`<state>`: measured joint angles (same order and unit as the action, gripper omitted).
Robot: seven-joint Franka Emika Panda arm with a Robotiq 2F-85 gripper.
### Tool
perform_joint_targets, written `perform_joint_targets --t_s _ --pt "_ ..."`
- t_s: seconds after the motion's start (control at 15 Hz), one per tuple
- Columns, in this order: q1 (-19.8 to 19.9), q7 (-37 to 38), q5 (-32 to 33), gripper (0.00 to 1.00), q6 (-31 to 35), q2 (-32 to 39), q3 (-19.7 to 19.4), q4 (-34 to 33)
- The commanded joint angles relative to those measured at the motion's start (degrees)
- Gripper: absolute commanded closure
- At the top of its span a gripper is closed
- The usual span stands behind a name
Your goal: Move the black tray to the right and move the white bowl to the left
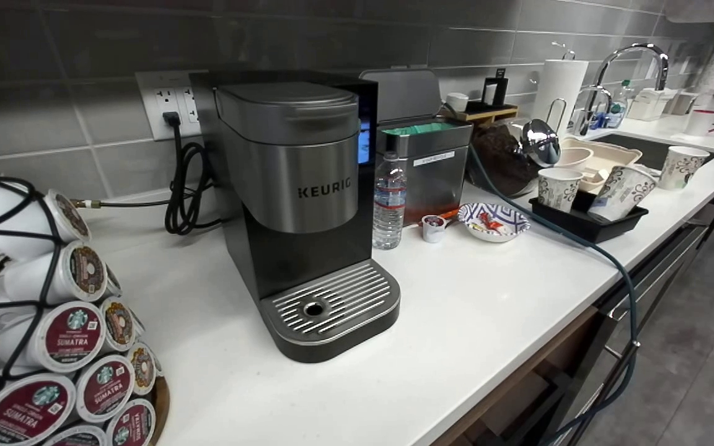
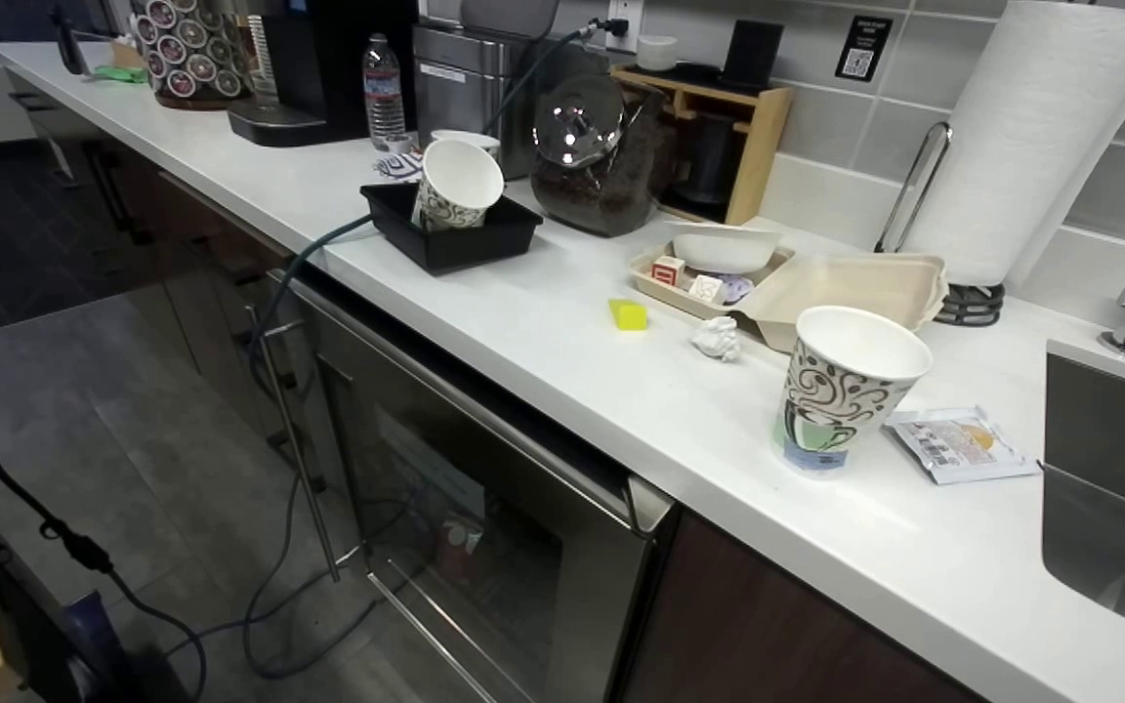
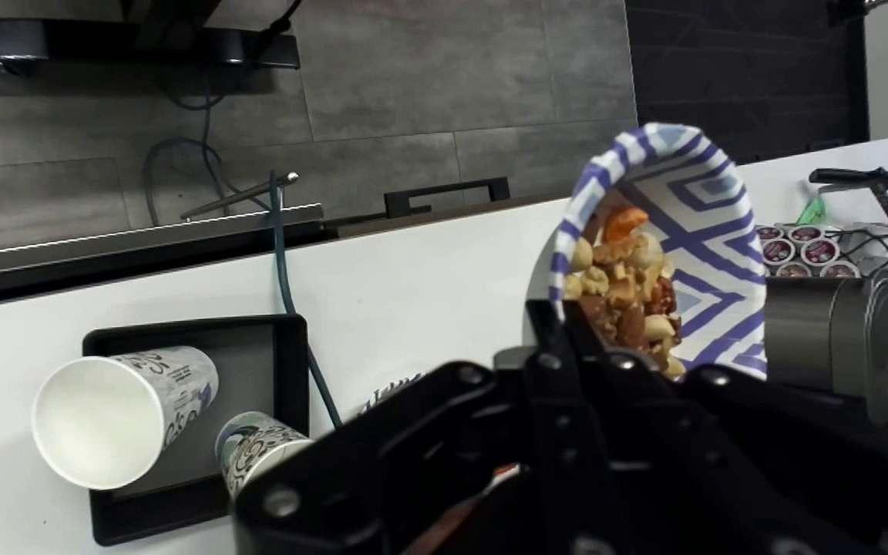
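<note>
Claw (image 3: 560, 308) closest to my eye, fingers nearly together — rim of white bowl (image 3: 714, 262) pinched at tips. Coffee maker (image 1: 298, 186) stands on white counter (image 1: 456, 347). Black tray (image 2: 475, 249) sits near counter's front edge in both exterior views. Held bowl, blue-patterned inside, hangs above counter in wrist view. Similar bowl (image 1: 513, 220) rests on counter, between tray and water bottle (image 1: 390, 201). Paper cups (image 1: 625, 191) — two in tray, one tilted. Nuts (image 3: 621, 293) crowd held bowl's claw side.

Coffee maker (image 1: 298, 204) (marked KEURIG); plastic bottle (image 1: 389, 204), upright just beside it; paper towel roll (image 2: 1031, 146), white; yellow block (image 2: 629, 314).
</note>
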<state>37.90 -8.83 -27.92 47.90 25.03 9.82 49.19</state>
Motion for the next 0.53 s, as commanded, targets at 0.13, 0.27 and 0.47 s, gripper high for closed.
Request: perform_joint_targets --t_s 0.13,0.27,0.47 --pt "-1.87 -0.89 -1.28 0.97 0.00 0.08 -3.83 0.41" --pt "-1.89 -0.89 -1.31 0.97 0.00 0.09 -3.82 0.40" --pt "0.30 -0.73 -1.95 0.99 2.81 -2.36 -1.46 4.99"
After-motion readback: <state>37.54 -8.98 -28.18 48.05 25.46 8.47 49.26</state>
